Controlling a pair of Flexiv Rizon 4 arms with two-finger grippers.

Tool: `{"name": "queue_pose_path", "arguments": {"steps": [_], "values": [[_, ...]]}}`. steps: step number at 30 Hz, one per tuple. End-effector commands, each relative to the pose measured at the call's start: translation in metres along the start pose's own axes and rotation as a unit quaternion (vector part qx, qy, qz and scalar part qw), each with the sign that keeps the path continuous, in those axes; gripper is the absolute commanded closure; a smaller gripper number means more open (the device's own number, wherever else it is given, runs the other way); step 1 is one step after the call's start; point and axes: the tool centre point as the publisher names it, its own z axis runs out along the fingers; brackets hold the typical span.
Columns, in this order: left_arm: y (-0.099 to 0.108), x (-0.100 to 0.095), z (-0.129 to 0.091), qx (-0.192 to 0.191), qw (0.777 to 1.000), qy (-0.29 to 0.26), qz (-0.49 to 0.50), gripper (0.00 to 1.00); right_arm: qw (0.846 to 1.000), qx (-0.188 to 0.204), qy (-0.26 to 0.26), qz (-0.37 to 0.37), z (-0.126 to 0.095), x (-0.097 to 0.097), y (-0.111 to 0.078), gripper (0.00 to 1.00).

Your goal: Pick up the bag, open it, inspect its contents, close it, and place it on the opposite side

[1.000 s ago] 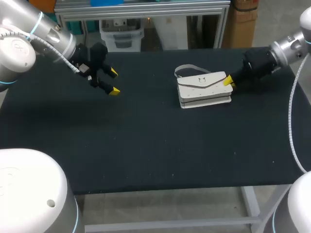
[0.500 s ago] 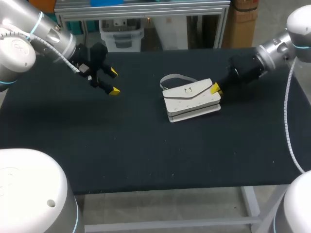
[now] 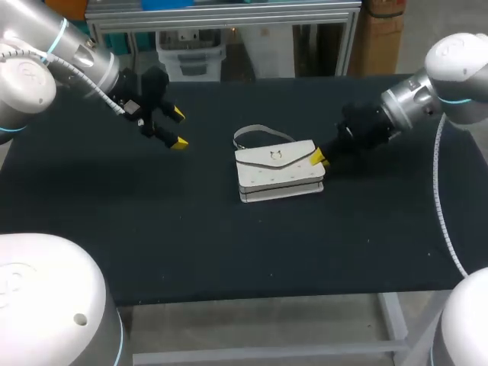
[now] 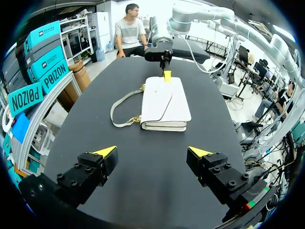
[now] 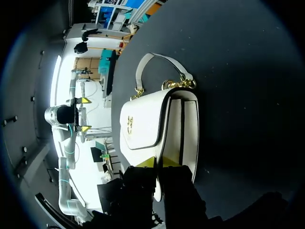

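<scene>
Now R gripper [image 3: 318, 158] pinches white bag [image 3: 276, 174] at its end; L gripper [image 3: 177, 128] wide open, empty, well apart.

The left arm [image 3: 72, 53] enters from the rear left, its gripper [image 3: 178, 128] held aloft with fingers spread wide. The right arm [image 3: 412, 103] stretches low toward the middle, its gripper [image 3: 318, 158] pinching one end of the bag [image 3: 274, 171].

white bag [image 3: 278, 171] flat, flap closed
</scene>
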Motion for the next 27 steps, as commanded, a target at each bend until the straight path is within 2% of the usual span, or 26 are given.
{"name": "queue_pose_path", "arguments": {"steps": [1, 17, 27], "values": [[0.000, 0.000, 0.001, 0.001, 1.000, -0.001, 0.000, 0.00, 1.000, -0.020, -0.007, -0.005, 0.013, 0.007, -0.003, 1.00], [0.000, 0.000, 0.001, 0.001, 1.000, -0.001, 0.000, 0.00, 1.000, -0.019, -0.019, -0.003, 0.042, 0.020, -0.006, 1.00], [0.000, 0.000, 0.001, 0.001, 1.000, -0.001, 0.000, 0.00, 0.999, -0.035, -0.012, 0.001, 0.045, 0.022, -0.003, 1.00]]}}
